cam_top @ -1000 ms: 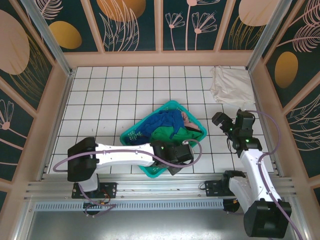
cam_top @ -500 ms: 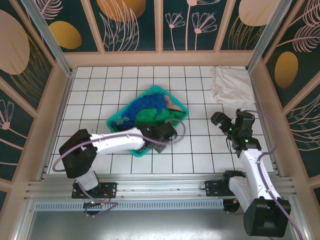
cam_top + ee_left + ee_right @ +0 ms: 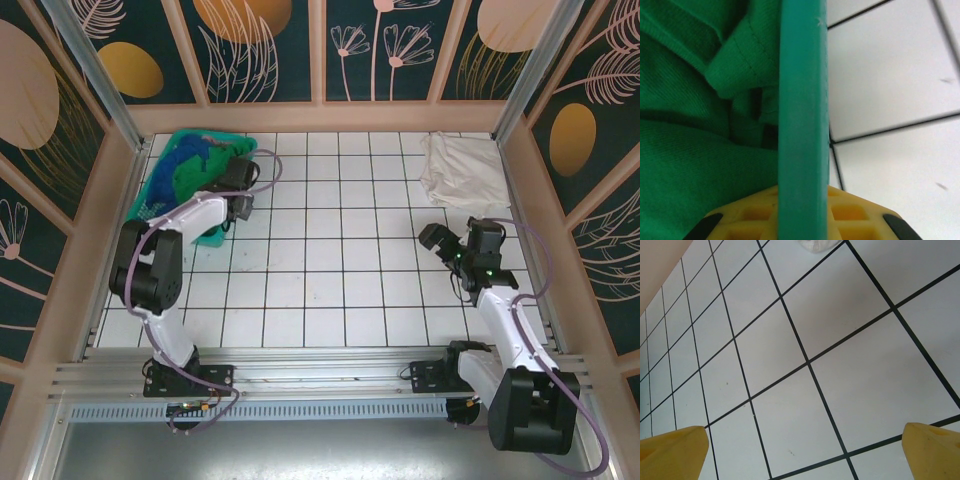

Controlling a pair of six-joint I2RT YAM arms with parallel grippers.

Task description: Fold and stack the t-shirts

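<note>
Left gripper [image 3: 237, 187] is clamped on the teal basket [image 3: 802, 100] rim at four o'clock; right gripper [image 3: 800, 452] is spread open.

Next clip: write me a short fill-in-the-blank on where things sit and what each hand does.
The teal plastic lattice basket sits in the table's far-____ corner.
The left hand is clamped on that basket's ____.
The right hand hovers ____, holding nothing.
The crumpled cream-white t-shirt lies in the far-____ corner.
Missing: left; rim; open; right.

left gripper [image 3: 236, 186] clenched, right gripper [image 3: 805, 440] spread wide
</note>
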